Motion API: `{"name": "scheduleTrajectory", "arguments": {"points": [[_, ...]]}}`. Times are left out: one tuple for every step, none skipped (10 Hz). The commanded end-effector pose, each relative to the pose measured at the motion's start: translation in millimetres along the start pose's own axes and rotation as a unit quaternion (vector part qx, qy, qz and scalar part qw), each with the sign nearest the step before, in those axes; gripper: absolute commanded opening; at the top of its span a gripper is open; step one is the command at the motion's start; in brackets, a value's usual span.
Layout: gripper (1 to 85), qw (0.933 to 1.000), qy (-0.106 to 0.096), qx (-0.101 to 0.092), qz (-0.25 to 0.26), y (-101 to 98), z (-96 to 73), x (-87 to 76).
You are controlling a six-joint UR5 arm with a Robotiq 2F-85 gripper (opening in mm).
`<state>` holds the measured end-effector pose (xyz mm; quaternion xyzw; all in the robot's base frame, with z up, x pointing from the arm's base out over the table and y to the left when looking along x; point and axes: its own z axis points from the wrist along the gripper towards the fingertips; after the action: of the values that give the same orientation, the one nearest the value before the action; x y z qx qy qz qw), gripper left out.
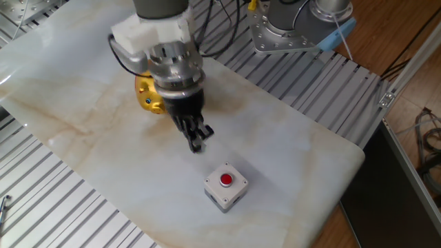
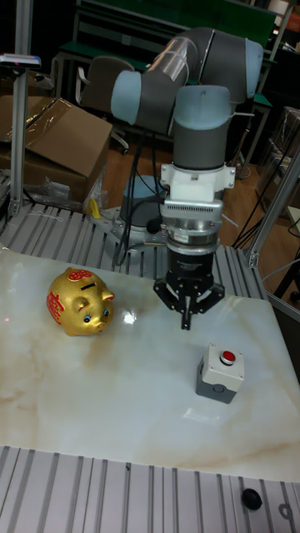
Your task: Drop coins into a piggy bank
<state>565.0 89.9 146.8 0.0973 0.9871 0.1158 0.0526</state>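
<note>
The gold piggy bank stands on the marble slab, snout toward the middle. In the fixed view the piggy bank is partly hidden behind the arm's wrist. My gripper hangs above the slab between the pig and the grey button box, pointing down with its fingers drawn together; the same gripper also shows in the fixed view. The fingertips are dark and I cannot make out a coin between them. No coin shows on the slab.
A grey square box with a red push-button sits in front of the gripper. A small dark round thing lies on the front aluminium slats; I cannot tell what it is. The slatted frame surrounds the slab, and the arm's base stands at the back.
</note>
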Motion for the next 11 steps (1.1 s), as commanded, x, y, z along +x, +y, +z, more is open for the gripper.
{"name": "scheduleTrajectory", "arguments": {"points": [[1.0, 0.9983, 0.008, 0.044, -0.038, -45.8, -26.5, 6.0], [1.0, 0.997, 0.011, 0.055, -0.054, -64.3, -33.2, 8.9], [1.0, 0.9949, 0.012, 0.07, -0.071, -82.5, -39.8, 11.1], [1.0, 0.9925, 0.012, 0.082, -0.089, -98.4, -47.2, 13.1], [1.0, 0.9915, 0.012, 0.087, -0.096, -106.5, -52.9, 16.5], [1.0, 0.9894, 0.01, 0.1, -0.105, -121.7, -58.2, 17.3], [1.0, 0.9888, 0.004, 0.101, -0.11, -135.1, -61.7, 17.6], [1.0, 0.9872, -0.004, 0.115, -0.11, -156.4, -65.1, 17.2], [1.0, 0.9878, -0.01, 0.119, -0.1, -169.7, -66.2, 17.5], [1.0, 0.9907, -0.016, 0.107, -0.082, -173.4, -65.9, 18.7], [1.0, 0.9938, -0.02, 0.095, -0.053, -171.6, -65.8, 19.0]]}}
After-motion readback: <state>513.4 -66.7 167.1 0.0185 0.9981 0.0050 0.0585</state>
